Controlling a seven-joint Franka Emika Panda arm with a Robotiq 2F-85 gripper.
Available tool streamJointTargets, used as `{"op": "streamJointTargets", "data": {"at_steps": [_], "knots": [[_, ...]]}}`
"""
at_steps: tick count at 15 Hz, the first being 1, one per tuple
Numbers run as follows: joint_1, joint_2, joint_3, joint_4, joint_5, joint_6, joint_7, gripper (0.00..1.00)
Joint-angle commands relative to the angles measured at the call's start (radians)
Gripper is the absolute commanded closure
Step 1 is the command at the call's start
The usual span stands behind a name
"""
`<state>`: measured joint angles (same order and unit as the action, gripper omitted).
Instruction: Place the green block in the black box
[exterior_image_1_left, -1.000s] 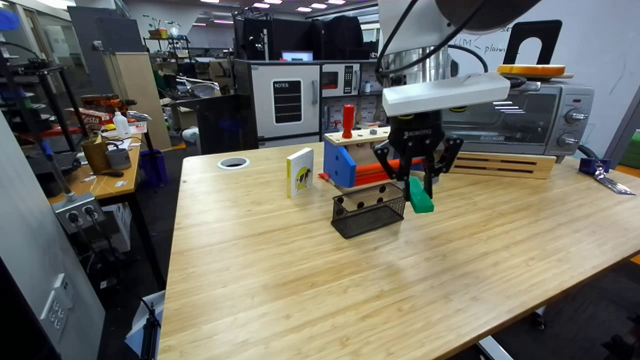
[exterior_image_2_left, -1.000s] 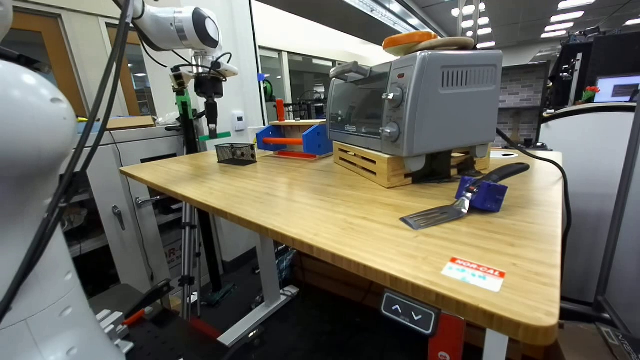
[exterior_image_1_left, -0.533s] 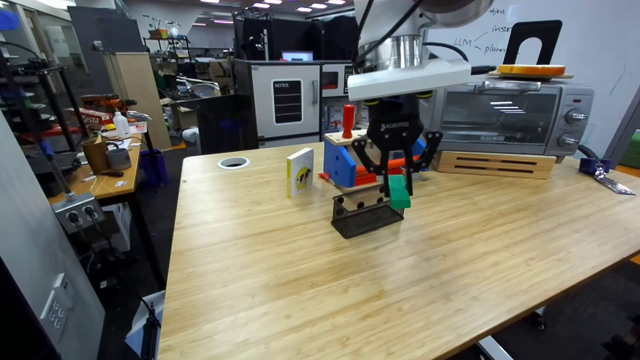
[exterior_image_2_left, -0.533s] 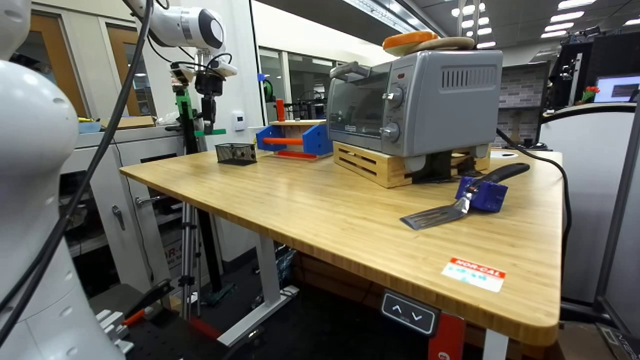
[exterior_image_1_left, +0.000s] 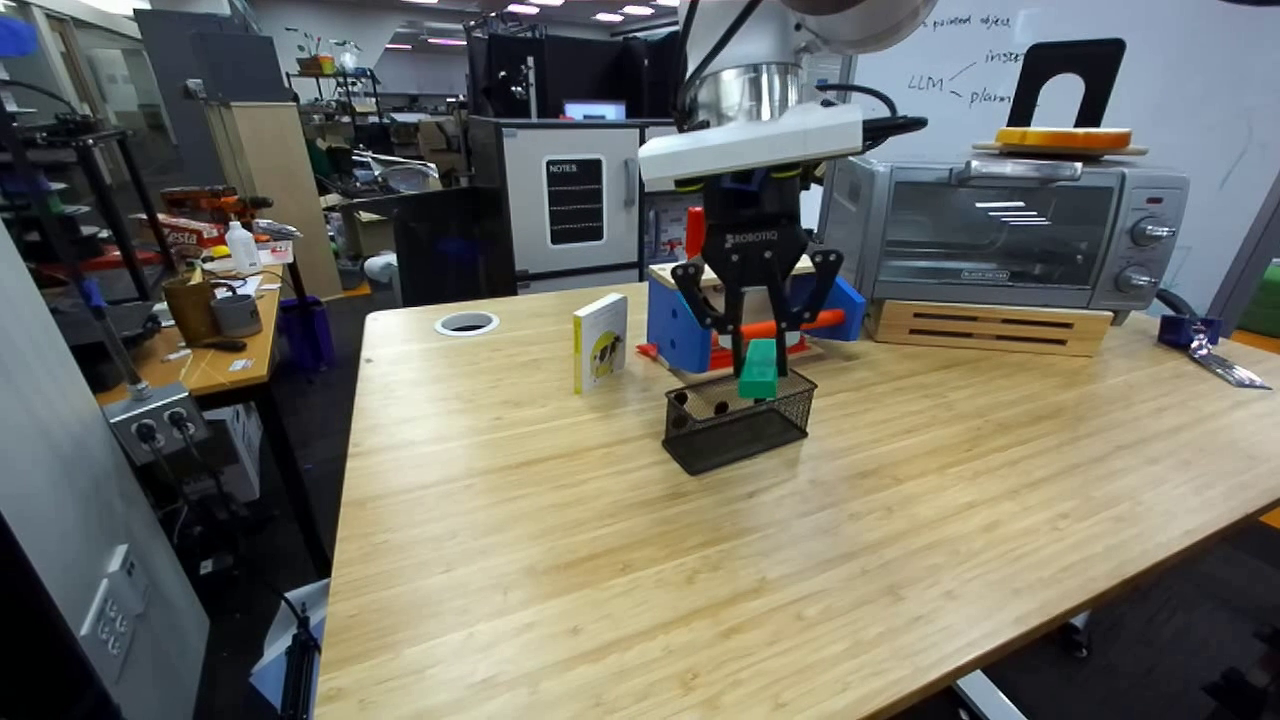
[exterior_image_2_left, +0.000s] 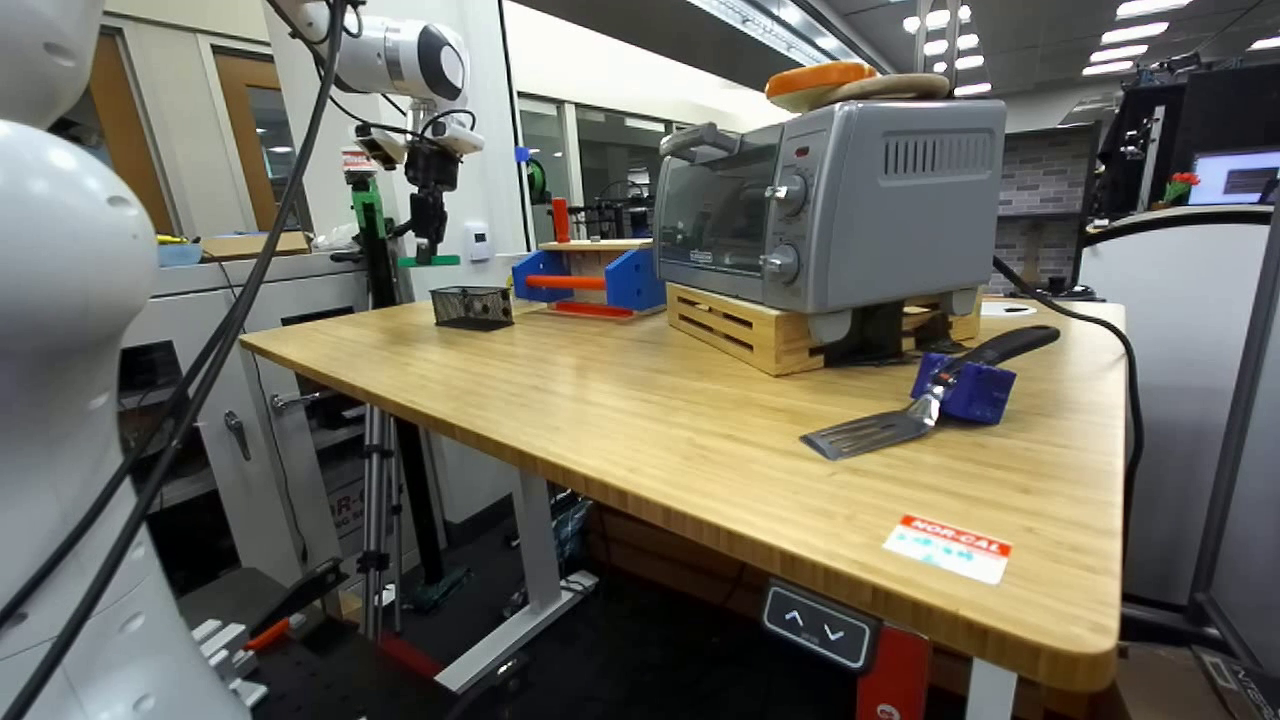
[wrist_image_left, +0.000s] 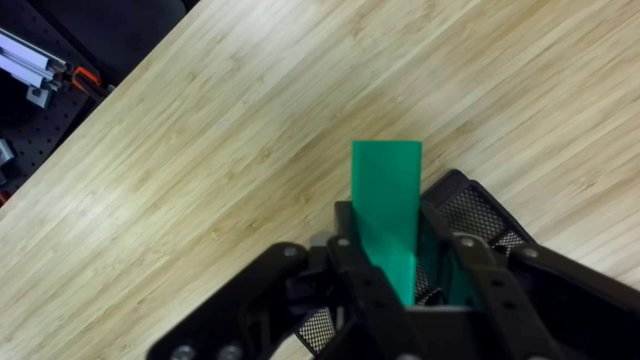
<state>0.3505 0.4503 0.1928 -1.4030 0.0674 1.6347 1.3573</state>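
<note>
The green block (exterior_image_1_left: 758, 372) is held between the fingers of my gripper (exterior_image_1_left: 760, 362). The gripper is shut on it, and one end sticks out towards the camera. In an exterior view the block overlaps the right part of the black box (exterior_image_1_left: 735, 440), a low open mesh basket on the table. In an exterior view the green block (exterior_image_2_left: 445, 260) is above the rim height of the black box (exterior_image_2_left: 472, 308). In the wrist view the block (wrist_image_left: 386, 185) crosses over the black box (wrist_image_left: 470, 212) at an angle; the gripper (wrist_image_left: 384, 207) hides much of the box.
A blue toy workbench with red parts (exterior_image_1_left: 680, 325) stands just behind the box. A small white and yellow book (exterior_image_1_left: 600, 343) stands upright to its left. A toaster oven (exterior_image_1_left: 1000, 235) on a wooden crate (exterior_image_1_left: 990, 328) and a spatula (exterior_image_2_left: 890, 425) are also on the table.
My gripper has carried the green block leftwards and slightly up in an exterior view, from beside the box's right end to over its right part. The box has not moved.
</note>
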Motion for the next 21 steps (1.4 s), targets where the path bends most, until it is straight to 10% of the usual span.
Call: {"op": "streamJointTargets", "data": {"at_steps": [1,21], "knots": [[0.015,0.052,-0.025,0.087,0.017,-0.063,0.071,0.92],[-0.009,0.094,-0.075,0.128,0.129,0.023,0.426,0.92]]}}
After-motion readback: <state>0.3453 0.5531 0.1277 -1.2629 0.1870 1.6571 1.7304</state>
